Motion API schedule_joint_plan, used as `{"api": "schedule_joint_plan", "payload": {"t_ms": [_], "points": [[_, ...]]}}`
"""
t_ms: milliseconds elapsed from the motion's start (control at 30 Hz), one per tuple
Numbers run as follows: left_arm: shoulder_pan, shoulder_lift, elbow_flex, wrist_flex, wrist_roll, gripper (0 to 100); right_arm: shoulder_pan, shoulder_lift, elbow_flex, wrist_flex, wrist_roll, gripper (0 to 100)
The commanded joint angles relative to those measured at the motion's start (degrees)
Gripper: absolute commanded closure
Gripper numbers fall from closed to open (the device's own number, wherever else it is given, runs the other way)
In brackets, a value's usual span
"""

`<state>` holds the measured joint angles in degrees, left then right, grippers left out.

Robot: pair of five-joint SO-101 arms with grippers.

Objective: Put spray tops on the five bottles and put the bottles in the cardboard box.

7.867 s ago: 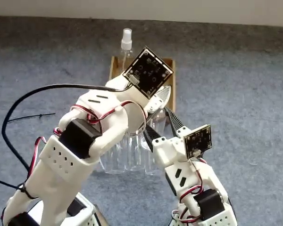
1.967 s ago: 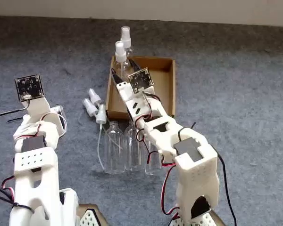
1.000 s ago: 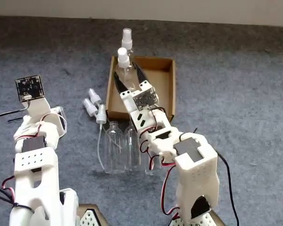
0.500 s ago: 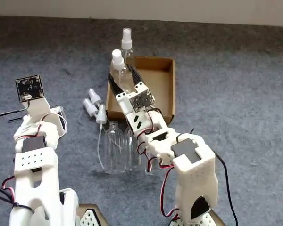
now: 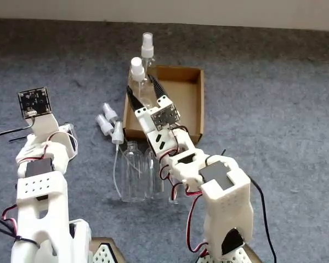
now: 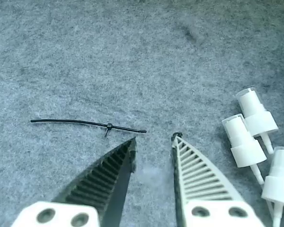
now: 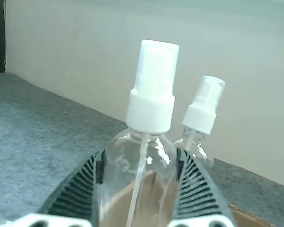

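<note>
Grey carpet [image 5: 274, 109] runs back to a pale wall [image 5: 219, 10]. At the far-left corner of the box [image 5: 200, 104], the R gripper [image 5: 141, 92] is clamped on a capped bottle [image 7: 142, 156], w/ a 2nd capped bottle [image 5: 147, 46] standing just past the box's far edge. Three uncapped bottles [image 5: 132, 170] lie by the box's near edge and three loose spray tops [image 5: 107, 123] lie off its left side, while the L gripper [image 6: 154, 139] hangs open over bare carpet beside a black cable tie [image 6: 85, 124].
</note>
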<state>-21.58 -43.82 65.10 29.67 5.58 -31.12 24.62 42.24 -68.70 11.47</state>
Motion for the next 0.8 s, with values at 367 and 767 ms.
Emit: {"api": "schedule_joint_plan", "payload": {"t_ms": [367,767], "points": [[-0.6,-1.0,-0.4,-0.9,0.6,87,-0.4,-0.9,-1.0,2.9,-0.5,88.2],[-0.7,-1.0,-0.4,-0.9,0.6,87,-0.5,-0.9,-1.0,3.4,-0.5,87.8]]}}
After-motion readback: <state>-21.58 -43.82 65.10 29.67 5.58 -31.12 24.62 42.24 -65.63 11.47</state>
